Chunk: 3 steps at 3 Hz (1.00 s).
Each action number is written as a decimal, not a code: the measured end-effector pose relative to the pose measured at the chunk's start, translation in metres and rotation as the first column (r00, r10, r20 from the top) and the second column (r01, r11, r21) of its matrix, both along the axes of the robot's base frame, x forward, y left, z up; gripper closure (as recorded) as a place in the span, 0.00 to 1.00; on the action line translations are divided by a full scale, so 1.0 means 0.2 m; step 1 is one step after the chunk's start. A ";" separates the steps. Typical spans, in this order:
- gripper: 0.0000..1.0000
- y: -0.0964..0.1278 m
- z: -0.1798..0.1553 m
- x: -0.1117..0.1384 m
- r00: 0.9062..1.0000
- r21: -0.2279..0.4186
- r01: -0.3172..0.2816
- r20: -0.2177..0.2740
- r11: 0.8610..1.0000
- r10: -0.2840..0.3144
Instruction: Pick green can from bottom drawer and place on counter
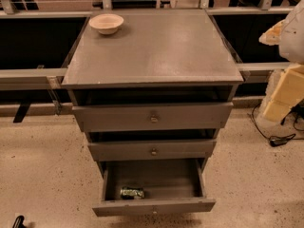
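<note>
The green can (132,192) lies on its side inside the open bottom drawer (154,206), near the front wall and left of centre. The counter (156,51) is the flat grey top of the cabinet. My gripper (274,32) shows as a pale shape at the right edge of the view, level with the counter's right side. It is well above and to the right of the can, touching nothing.
A cream bowl (106,23) stands on the counter's back left corner. The two upper drawers (153,117) are slightly pulled out. A cable (278,139) lies on the floor at the right. A grey rail (28,74) runs behind the cabinet.
</note>
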<state>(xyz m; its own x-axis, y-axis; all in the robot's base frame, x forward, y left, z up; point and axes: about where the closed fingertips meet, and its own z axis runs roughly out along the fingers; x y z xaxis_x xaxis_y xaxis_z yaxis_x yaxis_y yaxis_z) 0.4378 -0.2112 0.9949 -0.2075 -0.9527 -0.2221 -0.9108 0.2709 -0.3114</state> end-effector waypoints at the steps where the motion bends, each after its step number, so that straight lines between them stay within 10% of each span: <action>1: 0.00 0.00 0.00 0.00 1.000 0.000 0.000 0.000 1.000 0.000; 3: 0.00 0.24 -0.24 0.05 0.994 0.110 -0.093 -0.040 0.990 0.098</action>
<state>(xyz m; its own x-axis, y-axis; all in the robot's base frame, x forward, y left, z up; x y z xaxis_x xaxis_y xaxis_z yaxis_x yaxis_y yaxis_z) 0.4485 -0.1633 0.9478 -0.1290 -0.9397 -0.3169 -0.9467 0.2118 -0.2427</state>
